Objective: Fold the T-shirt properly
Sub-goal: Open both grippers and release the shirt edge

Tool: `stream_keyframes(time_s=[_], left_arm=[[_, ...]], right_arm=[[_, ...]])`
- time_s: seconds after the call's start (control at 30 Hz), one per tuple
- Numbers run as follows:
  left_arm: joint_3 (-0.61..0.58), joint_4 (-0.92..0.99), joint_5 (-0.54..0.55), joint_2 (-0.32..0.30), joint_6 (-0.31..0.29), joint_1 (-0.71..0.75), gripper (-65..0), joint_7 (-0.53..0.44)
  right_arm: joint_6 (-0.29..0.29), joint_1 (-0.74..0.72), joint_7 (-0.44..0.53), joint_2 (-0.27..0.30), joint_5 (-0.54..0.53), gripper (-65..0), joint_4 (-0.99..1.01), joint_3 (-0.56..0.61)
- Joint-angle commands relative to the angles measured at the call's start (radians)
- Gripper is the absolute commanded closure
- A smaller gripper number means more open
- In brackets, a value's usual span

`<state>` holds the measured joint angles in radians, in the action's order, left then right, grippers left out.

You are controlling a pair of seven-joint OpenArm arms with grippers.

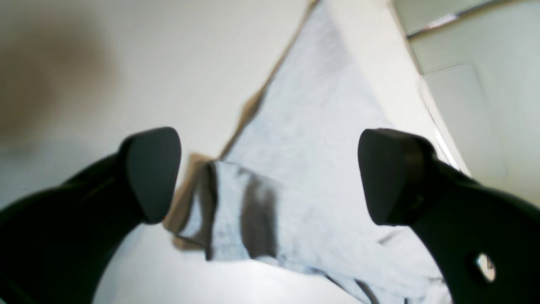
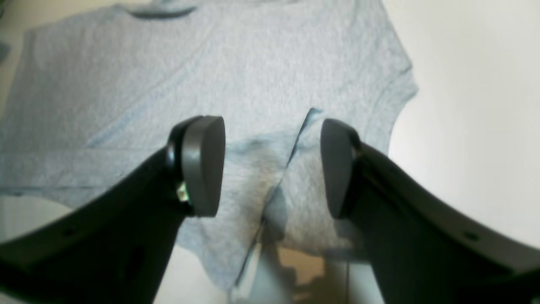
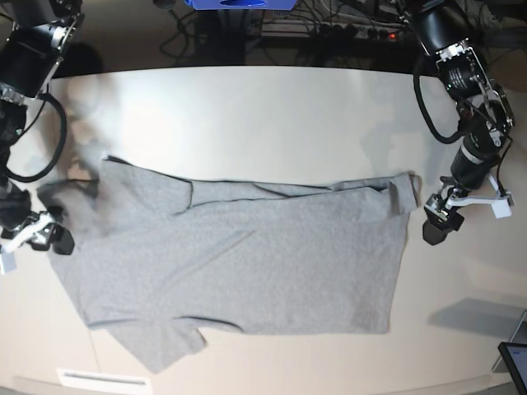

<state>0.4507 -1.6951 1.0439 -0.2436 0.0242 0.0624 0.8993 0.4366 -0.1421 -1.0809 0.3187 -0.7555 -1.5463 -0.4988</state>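
Observation:
The heather-grey T-shirt (image 3: 247,255) lies spread flat across the white table (image 3: 272,115), plain side up, with one sleeve (image 3: 165,341) at the front left. In the base view my left gripper (image 3: 434,229) hovers just off the shirt's right edge. The left wrist view shows it (image 1: 270,177) open wide over a folded-over corner (image 1: 236,211) of the cloth, holding nothing. My right gripper (image 3: 59,239) is at the shirt's left edge. In its wrist view it (image 2: 272,164) is open above a sleeve fold (image 2: 291,169), and cloth lies below the fingers.
Cables and a power strip (image 3: 346,33) run along the table's back edge, beside a blue object (image 3: 239,4). A dark screen corner (image 3: 515,362) shows at the front right. A white strip (image 3: 95,379) lies at the front left edge.

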Motion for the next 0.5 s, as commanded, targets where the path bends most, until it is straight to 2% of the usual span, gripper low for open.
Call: stream_keyframes(time_s=[0.0, 0.1, 0.17, 0.3, 0.47], left_arm=[[0.001, -0.05, -0.007, -0.015, -0.014, 0.015, -65.0, -0.01], [0.0, -0.142, -0.123, 0.011, -0.014, 0.089, -65.0, -0.01], [0.0, -0.193, -0.221, 0.045, -0.014, 0.138, -65.0, -0.006], [-0.011, -0.239, -0.343, 0.085, -0.016, 0.219, -65.0, -0.007], [-0.08, -0.237, -0.451, 0.083, -0.016, 0.262, -65.0, -0.012]], right_arm=[[0.005, 0.006, -0.022, -0.013, -0.009, -34.5, -0.03, -0.041], [0.005, 0.048, -0.12, -0.105, -0.009, -34.5, -0.062, -0.173], [0.005, 0.083, -0.16, -0.146, -0.008, -34.5, -0.089, -0.231], [0.005, 0.154, -0.195, -0.194, -0.008, -34.5, -0.145, -0.245], [0.005, 0.198, -0.19, -0.229, -0.008, -34.5, -0.155, -0.238]])
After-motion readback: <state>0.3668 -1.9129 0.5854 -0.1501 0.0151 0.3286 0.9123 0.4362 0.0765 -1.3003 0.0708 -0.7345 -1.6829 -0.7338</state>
